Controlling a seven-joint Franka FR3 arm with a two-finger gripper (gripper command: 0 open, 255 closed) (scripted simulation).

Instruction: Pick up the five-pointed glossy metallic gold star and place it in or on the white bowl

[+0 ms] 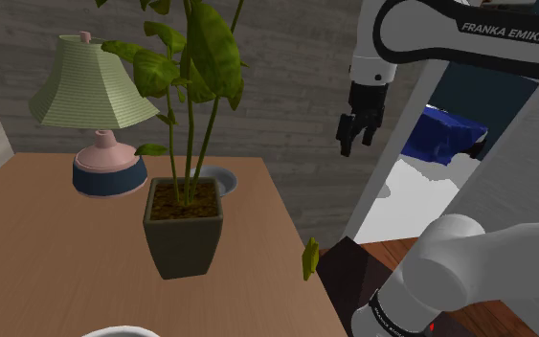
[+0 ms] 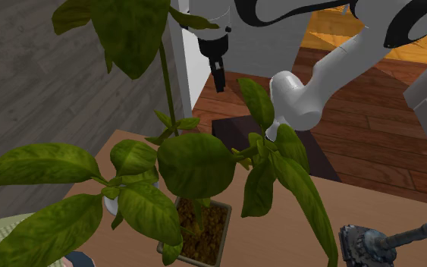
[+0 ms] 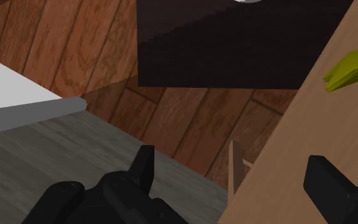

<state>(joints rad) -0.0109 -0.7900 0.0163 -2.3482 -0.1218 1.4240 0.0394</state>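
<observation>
Flat, even, moderately bright light, with soft shading on the plant pot (image 1: 183,241)

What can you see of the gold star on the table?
The star is dull yellow-gold, more olive than shiny, with pointed arms. It sits at the edge of the tan table nearest the stand, seen almost edge-on, so whether it lies flat or leans is unclear. Nothing but the table touches it; the open hand hangs well clear.
</observation>
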